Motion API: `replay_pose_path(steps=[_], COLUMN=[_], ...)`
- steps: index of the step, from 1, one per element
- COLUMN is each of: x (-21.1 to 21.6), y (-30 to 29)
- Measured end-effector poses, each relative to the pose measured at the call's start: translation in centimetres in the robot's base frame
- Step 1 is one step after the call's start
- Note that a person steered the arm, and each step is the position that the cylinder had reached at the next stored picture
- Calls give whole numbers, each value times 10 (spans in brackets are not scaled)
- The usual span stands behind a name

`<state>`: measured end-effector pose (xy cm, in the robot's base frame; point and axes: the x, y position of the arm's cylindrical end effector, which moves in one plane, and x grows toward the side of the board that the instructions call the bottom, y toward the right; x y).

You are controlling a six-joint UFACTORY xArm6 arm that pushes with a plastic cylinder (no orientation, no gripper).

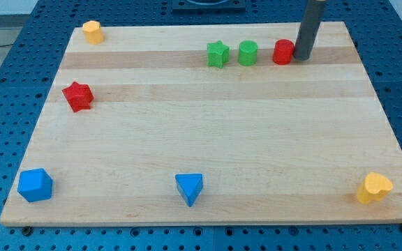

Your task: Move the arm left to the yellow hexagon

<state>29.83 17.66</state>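
The yellow hexagon point(92, 31) is a small block with flat faces, standing at the top left corner of the wooden board point(208, 153), close to the edge. Below it, near the left side, is the red star point(78, 96). Just right of the board's middle, a row lies near the top: green star point(218, 54), green cylinder point(248, 53), red cylinder point(283, 52). My tip point(302, 57) is a plain rod that holds nothing; it touches the red cylinder on its right side, well apart from the hexagon.
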Motion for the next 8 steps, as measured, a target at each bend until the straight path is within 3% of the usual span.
replay_pose_path(steps=[3,5,6,8], x=[0,36,43,21], y=[-9,-55,-128,-328])
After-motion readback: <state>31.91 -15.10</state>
